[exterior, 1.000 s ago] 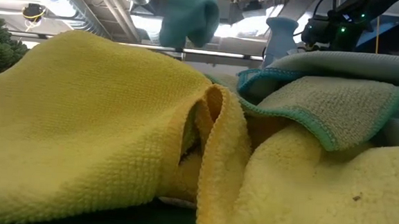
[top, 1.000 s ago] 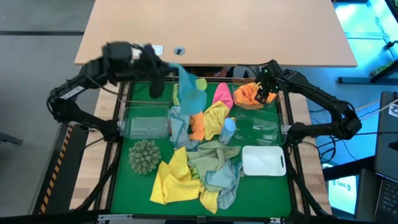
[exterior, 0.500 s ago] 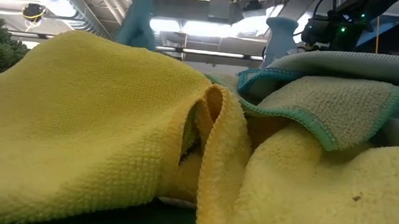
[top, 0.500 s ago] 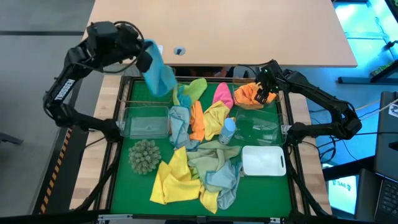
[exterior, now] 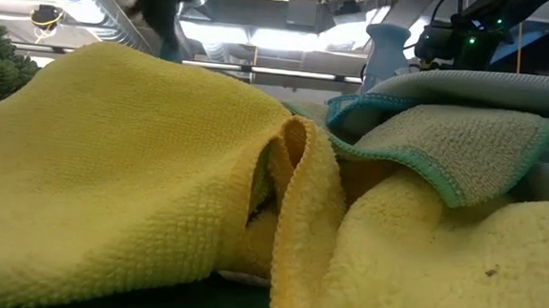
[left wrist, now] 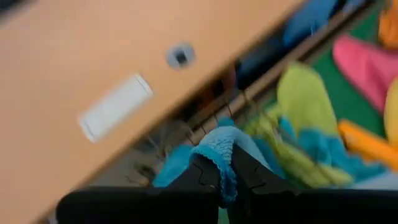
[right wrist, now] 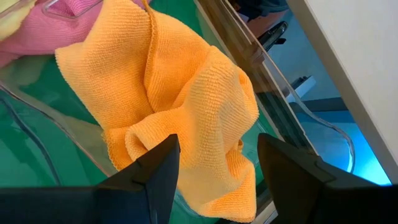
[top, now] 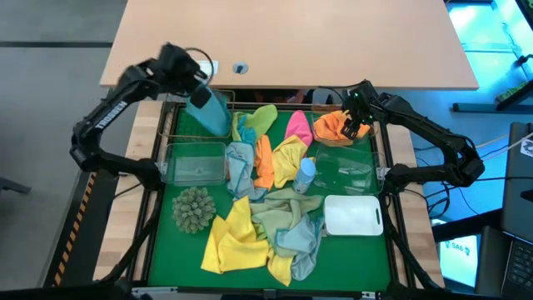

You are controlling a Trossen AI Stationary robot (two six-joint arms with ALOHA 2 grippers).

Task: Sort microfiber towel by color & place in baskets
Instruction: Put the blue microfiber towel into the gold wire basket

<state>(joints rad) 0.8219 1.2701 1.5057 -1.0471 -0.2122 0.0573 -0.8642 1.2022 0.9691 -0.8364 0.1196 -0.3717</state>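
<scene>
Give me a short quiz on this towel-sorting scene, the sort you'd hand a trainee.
1. True or false: the left gripper is shut on a blue towel.
2. The right gripper, jaws open, hovers over a towel of which colour? A pink, B orange, C green.
3. Fill in: the spiky ball sits on the green mat beside a ____ towel.

Key: 1 true. 2 B, the orange towel. 3 yellow.

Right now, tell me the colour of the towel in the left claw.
Light blue. The left claw pinches the towel; the left wrist view shows it best.
</scene>
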